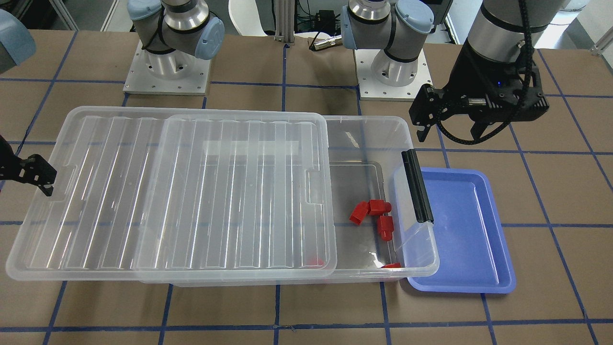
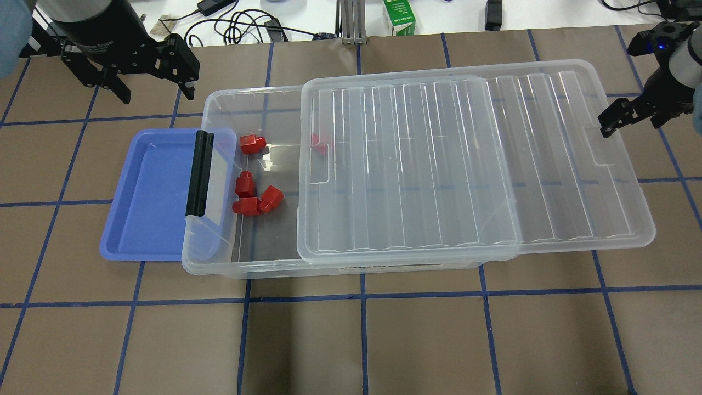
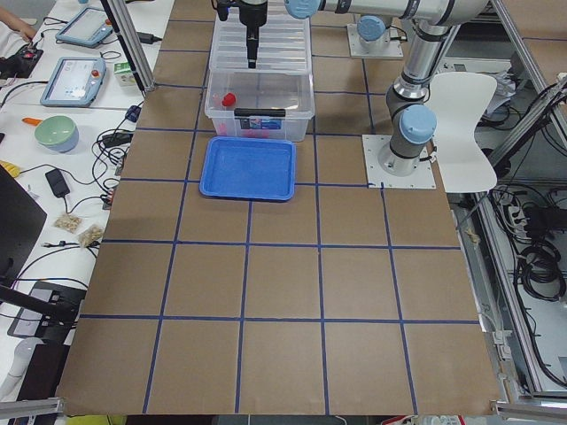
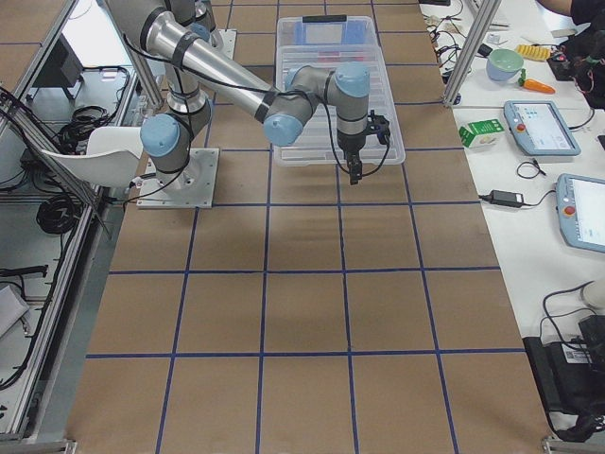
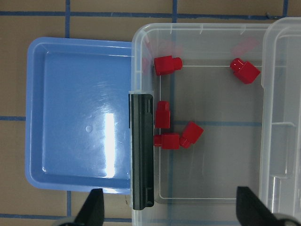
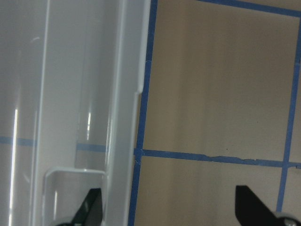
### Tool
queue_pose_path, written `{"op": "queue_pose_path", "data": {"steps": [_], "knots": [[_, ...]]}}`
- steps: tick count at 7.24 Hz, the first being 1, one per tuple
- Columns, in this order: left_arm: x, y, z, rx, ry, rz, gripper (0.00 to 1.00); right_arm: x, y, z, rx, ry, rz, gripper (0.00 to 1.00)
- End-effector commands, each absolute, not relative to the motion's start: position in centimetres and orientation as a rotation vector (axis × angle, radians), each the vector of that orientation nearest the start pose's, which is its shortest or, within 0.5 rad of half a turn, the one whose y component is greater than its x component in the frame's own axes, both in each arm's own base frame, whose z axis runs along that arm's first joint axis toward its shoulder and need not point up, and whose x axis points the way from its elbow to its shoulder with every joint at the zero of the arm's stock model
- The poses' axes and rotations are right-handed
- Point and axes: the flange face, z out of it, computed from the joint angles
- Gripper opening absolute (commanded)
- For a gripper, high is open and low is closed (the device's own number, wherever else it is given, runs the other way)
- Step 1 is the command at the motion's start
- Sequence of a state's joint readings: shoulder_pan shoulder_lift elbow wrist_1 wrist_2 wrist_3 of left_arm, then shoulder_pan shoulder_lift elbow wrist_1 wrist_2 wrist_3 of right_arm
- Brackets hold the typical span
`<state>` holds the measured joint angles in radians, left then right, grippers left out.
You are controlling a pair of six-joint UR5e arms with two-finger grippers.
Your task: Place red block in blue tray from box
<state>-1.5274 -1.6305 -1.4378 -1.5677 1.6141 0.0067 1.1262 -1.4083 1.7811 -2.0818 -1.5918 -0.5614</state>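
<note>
The clear box (image 2: 258, 269) lies across the table, its ribbed lid (image 2: 439, 164) slid toward my right so the latch end (image 2: 198, 173) is uncovered. Several red blocks lie on the floor there: a cluster of three (image 2: 255, 198) (image 5: 171, 134) (image 1: 373, 213), one apart (image 2: 253, 144), one under the lid's edge (image 2: 321, 144). The empty blue tray (image 2: 148, 192) (image 1: 459, 230) (image 5: 80, 122) lies against the latch end, partly under the rim. My left gripper (image 2: 156, 94) (image 1: 450, 136) (image 5: 171, 212) is open and empty, high above the tray and box's far side. My right gripper (image 2: 606, 130) (image 1: 48, 188) (image 6: 171, 212) is open and empty beside the lid's outer end.
The two arm bases (image 1: 167, 72) (image 1: 392, 72) stand at the robot's side of the table. A green carton (image 2: 398, 16) and cables lie beyond the far edge. Brown table (image 2: 362, 340) with blue grid tape lies bare in front of the box.
</note>
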Motion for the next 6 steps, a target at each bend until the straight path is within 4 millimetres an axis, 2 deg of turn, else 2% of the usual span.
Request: {"op": "queue_pose_path", "data": {"steps": [1,2,3,4,5,6], "knots": [[-10.7,-53.0,51.7,-0.066,3.103,-0.099,1.00,-13.3,-54.6,35.6,-0.139,3.219,-0.181,1.00],[-11.0,-54.0,50.5,-0.087,3.111,-0.088,1.00,-13.5,-54.5,35.6,-0.134,3.220,-0.179,1.00],[-13.1,-54.5,49.2,-0.090,3.116,-0.099,1.00,-13.6,-54.5,35.7,-0.131,3.223,-0.180,1.00],[-16.2,-53.6,45.6,0.006,3.114,-0.008,1.00,-13.5,-54.5,35.8,-0.134,3.223,-0.183,1.00],[-18.2,-53.6,42.5,0.063,3.118,-0.107,1.00,-13.6,-54.5,35.6,-0.131,3.222,-0.178,1.00],[-19.2,-52.8,39.3,0.148,3.115,-0.134,1.00,-13.7,-54.4,35.7,-0.129,3.224,-0.177,1.00]]}}
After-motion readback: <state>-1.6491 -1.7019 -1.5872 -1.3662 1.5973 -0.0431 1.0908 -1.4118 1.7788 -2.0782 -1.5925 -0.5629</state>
